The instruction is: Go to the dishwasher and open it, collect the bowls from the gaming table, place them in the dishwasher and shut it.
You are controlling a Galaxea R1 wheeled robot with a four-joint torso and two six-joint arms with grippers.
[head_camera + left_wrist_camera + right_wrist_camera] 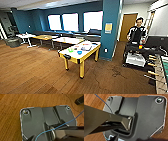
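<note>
The gaming table with a glossy white top and yellow rim and legs stands ahead in the middle of the room on the wood floor. On its top lie a green bowl and a blue bowl, close together near the table's near end. Other flat items lie farther back on the same top. The dishwasher is out of view. Both wrist views look down at the robot's dark plate over wood floor.
A teal pillar stands right of the table. A person with a control rig stands at the right. A foosball table with rods runs along the right edge. White and wood tables line the windows behind.
</note>
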